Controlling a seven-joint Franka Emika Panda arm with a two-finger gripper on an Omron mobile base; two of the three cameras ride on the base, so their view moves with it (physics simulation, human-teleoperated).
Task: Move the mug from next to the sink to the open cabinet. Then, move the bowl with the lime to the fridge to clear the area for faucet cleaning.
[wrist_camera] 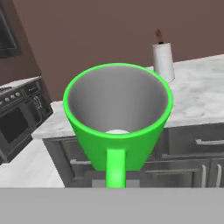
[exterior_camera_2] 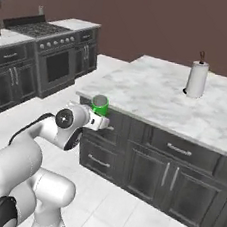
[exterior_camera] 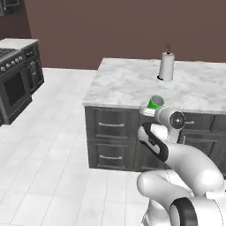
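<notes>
The green mug (exterior_camera: 155, 103) rides at the end of the arm, clear of any surface, just in front of the near edge of the marble island counter (exterior_camera: 128, 84) and about level with its top. From the right base camera the mug (exterior_camera_2: 100, 104) sits upright on the white hand, just off the corner of the counter (exterior_camera_2: 153, 92) and above the dark drawer fronts (exterior_camera_2: 99, 160) below that corner. The gripper (wrist_camera: 115, 181) has its jaws closed tight on the mug's handle; in the hand camera the handle runs straight down from the mug (wrist_camera: 117, 131) to the bottom of the picture, and the open mouth faces the camera, grey inside, with nothing visible in it.

A paper towel roll (exterior_camera: 166, 66) stands upright on the counter, well back from the mug and towards the far edge. In the hand camera the roll (wrist_camera: 162, 61) shows just beyond the mug's rim on the right.

A dark stove (exterior_camera: 16, 79) stands across the white tiled floor (exterior_camera: 48, 145), well apart from the island counter on its left.
</notes>
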